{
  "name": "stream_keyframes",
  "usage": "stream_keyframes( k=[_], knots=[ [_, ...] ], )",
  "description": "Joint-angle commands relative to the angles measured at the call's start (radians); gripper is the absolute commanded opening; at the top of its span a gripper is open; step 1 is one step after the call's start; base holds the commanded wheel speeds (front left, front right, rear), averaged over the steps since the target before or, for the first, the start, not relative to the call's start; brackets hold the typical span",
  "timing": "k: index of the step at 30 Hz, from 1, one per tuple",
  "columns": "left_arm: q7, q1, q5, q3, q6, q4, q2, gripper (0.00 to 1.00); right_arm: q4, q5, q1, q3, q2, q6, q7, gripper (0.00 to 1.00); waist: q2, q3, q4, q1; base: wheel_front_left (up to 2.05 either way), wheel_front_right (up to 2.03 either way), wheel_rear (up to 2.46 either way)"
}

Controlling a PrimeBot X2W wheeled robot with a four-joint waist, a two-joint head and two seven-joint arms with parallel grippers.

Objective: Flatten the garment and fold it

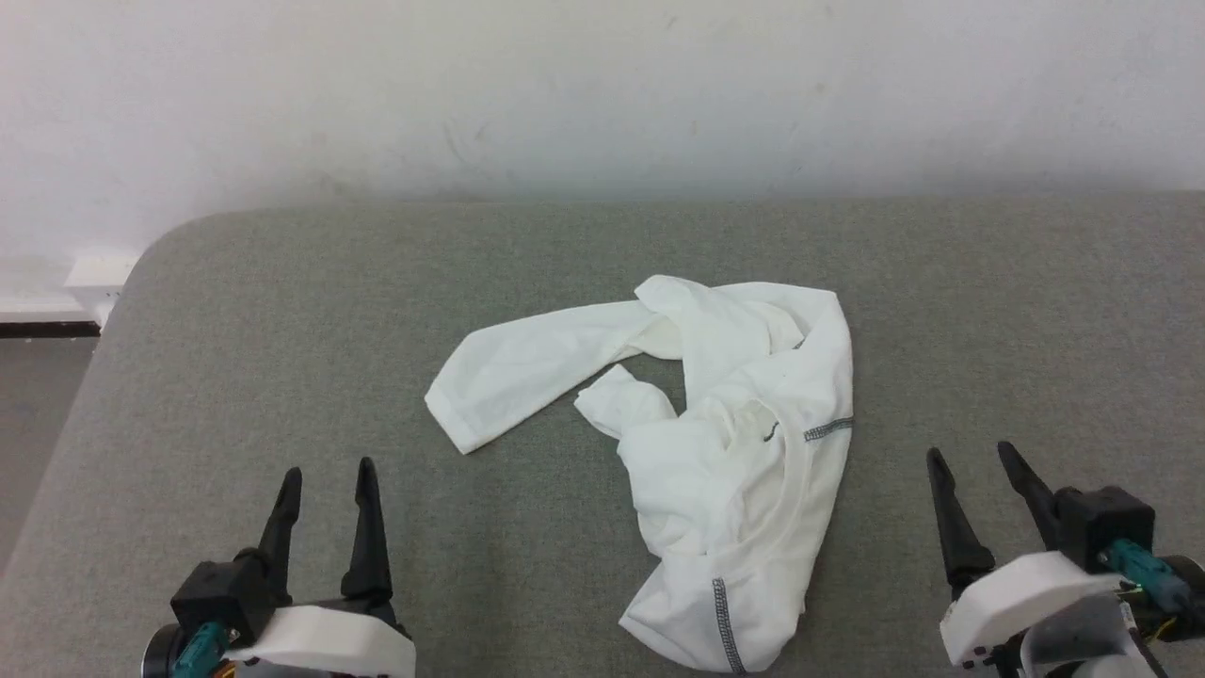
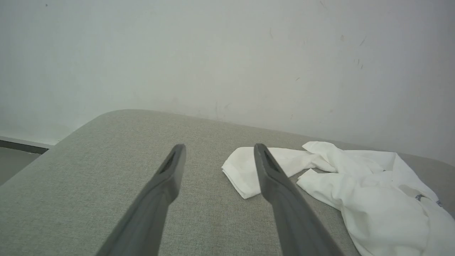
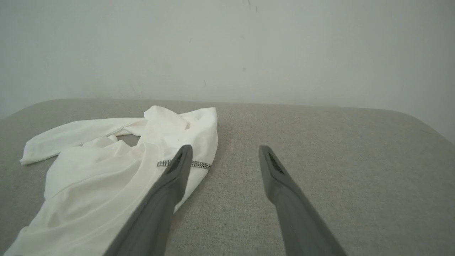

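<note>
The white garment (image 1: 725, 443) lies crumpled in the middle of the grey padded surface (image 1: 282, 330). One tube-like sleeve stretches out to the left, and grey-black zigzag seams show at its right and lower edges. In the left wrist view the garment (image 2: 355, 185) sits ahead and to the right; in the right wrist view the garment (image 3: 117, 167) is on the left. My left gripper (image 1: 327, 471) hovers open at the lower left, well clear of the cloth. My right gripper (image 1: 972, 454) is open at the lower right, just right of the cloth, holding nothing.
A white wall (image 1: 602, 94) rises behind the grey surface. The surface's rounded left corner drops to a floor (image 1: 38, 395) with a white wall socket (image 1: 99, 273) above it. Bare grey surface lies on both sides of the garment.
</note>
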Motion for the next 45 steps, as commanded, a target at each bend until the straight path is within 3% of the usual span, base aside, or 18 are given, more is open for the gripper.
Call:
stream_keyframes(
  k=[1,9,16,23,24,25,26,27,28,29,30,33,37,41,45],
  knots=[
    [-0.005,-0.02,0.01,-0.002,-0.007,-0.003,-0.003,1.0,0.028,-0.013,-0.03,-0.011,0.002,-0.001,0.023,1.0,0.0,0.011,0.019,0.0,0.0,0.0,0.0],
    [-0.005,-0.055,0.011,-0.019,-0.03,-0.01,-0.04,1.0,0.33,0.017,-0.275,-0.017,-0.005,-0.001,0.222,1.0,0.0,0.05,0.1,0.0,0.0,0.0,0.0],
    [-0.005,-0.093,0.011,-0.024,-0.059,-0.006,-0.072,1.0,0.566,0.091,-0.503,0.002,-0.105,-0.001,0.4,1.0,0.0,0.093,0.175,0.0,0.0,0.0,0.0],
    [-0.005,-0.128,0.022,-0.022,-0.085,-0.005,-0.093,1.0,0.748,0.167,-0.616,0.082,-0.174,-0.001,0.547,1.0,0.0,0.128,0.225,0.0,0.0,0.0,0.0],
    [-0.005,-0.129,0.023,-0.021,-0.088,-0.003,-0.095,1.0,0.771,0.178,-0.621,0.097,-0.18,-0.001,0.565,0.91,0.0,0.132,0.229,0.0,0.0,0.0,0.0],
    [-0.005,-0.13,0.024,-0.021,-0.09,-0.001,-0.097,1.0,0.793,0.186,-0.623,0.115,-0.186,-0.001,0.586,0.75,0.0,0.134,0.232,0.0,0.0,0.0,0.0],
    [-0.005,-0.13,0.025,-0.021,-0.092,0.003,-0.099,1.0,0.817,0.202,-0.623,0.124,-0.188,-0.001,0.609,0.5,0.0,0.134,0.234,0.0,0.0,0.0,0.0],
    [-0.005,-0.13,0.026,-0.022,-0.094,0.005,-0.101,1.0,0.838,0.216,-0.622,0.133,-0.188,-0.001,0.631,0.4,0.0,0.134,0.235,0.0,0.0,0.0,0.0],
    [-0.005,-0.129,0.025,-0.022,-0.096,0.007,-0.102,1.0,0.853,0.23,-0.62,0.142,-0.187,-0.001,0.648,0.4,0.0,0.134,0.235,0.0,0.0,0.0,0.0],
    [-0.005,-0.127,0.024,-0.022,-0.097,0.009,-0.103,1.0,0.866,0.25,-0.618,0.149,-0.182,-0.001,0.663,0.0,0.0,0.133,0.233,0.0,0.0,0.0,0.0],
    [-0.005,-0.124,0.024,-0.02,-0.097,0.011,-0.104,1.0,0.873,0.266,-0.618,0.159,-0.18,-0.001,0.674,0.0,0.0,0.132,0.23,0.0,0.0,0.0,0.0],
    [-0.005,-0.119,0.025,-0.016,-0.097,0.016,-0.106,1.0,0.85,0.291,-0.632,0.183,-0.187,-0.001,0.622,0.0,0.0,0.126,0.21,0.0,0.0,0.0,0.0],
    [-0.005,-0.115,0.036,-0.009,-0.101,0.021,-0.107,1.0,0.782,0.271,-0.666,0.176,-0.212,-0.001,0.434,0.0,0.0,0.106,0.171,0.0,0.0,0.0,0.0],
    [-0.005,-0.106,0.045,-0.003,-0.106,0.027,-0.108,1.0,0.707,0.232,-0.658,0.111,-0.226,-0.001,0.259,0.0,0.0,0.073,0.13,0.0,0.0,0.0,0.0],
    [-0.005,-0.086,0.049,0.002,-0.106,0.031,-0.108,1.0,0.604,0.174,-0.555,-0.024,-0.23,-0.001,0.168,0.0,0.0,0.047,0.092,0.0,0.0,0.0,0.0]
  ],
)
